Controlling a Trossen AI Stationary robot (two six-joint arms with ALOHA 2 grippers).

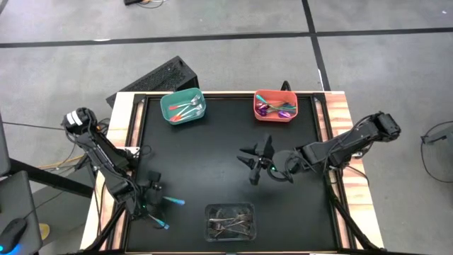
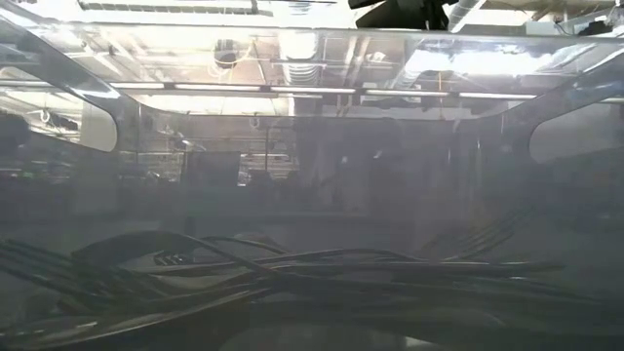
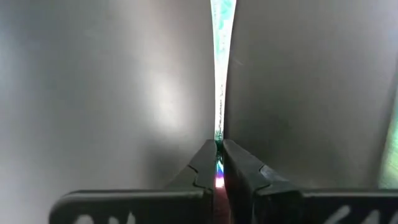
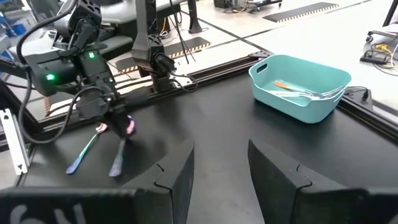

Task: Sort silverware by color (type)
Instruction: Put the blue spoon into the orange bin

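My left gripper [image 1: 150,203] is low over the mat's near left corner, shut on a teal-handled piece of silverware [image 1: 173,201] whose handle points toward the table's right. A second teal-handled piece [image 1: 161,224] lies flat on the mat just nearer. A teal bin [image 1: 182,106] at the far left holds several pieces. A red bin [image 1: 276,106] at the far right holds purple and pink ones. My right gripper [image 1: 256,166] hovers open above the mat's middle, with nothing between its fingers [image 4: 177,171]. My left gripper pinches the teal-handled piece between its two fingers [image 3: 205,163] where the handle meets the iridescent head [image 3: 219,134]. The fingers come steeply from above. The handle [image 3: 221,56] runs straight out from the fingertips, and its free end [image 4: 115,168] appears to rest on the mat.
A clear plastic tray [image 1: 230,221] of dull grey cutlery stands at the mat's near edge, right of my left gripper; it fills the low view. Bare black mat lies between the two bins and the tray. Black rails border the mat on both sides.
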